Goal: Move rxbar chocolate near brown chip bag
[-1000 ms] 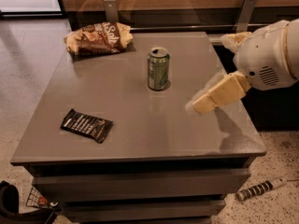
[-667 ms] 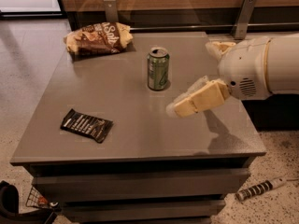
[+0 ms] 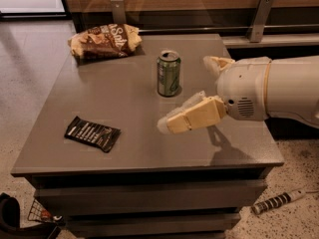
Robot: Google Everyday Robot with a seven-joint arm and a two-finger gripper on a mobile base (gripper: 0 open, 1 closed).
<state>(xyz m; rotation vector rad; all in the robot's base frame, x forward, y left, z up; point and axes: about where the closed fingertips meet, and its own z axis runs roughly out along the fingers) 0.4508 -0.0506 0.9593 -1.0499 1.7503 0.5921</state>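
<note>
The rxbar chocolate (image 3: 92,133) is a flat black wrapper with white lettering, lying on the grey table (image 3: 119,98) near its front left. The brown chip bag (image 3: 104,41) lies puffy and wrinkled at the table's back left corner. My gripper (image 3: 185,93) hovers over the right middle of the table, just right of the green drink can. It is open and empty, with one cream finger (image 3: 192,116) pointing left and the other (image 3: 217,63) behind it. The bar lies well to the left of the gripper.
A green drink can (image 3: 168,73) stands upright in the middle of the table, between gripper and bag. A wooden wall with metal brackets (image 3: 259,16) runs behind the table. A striped object (image 3: 276,201) lies on the floor at the right front.
My gripper and arm have moved left over the table, from the right edge to just right of the can. The bar, bag and can have not moved.
</note>
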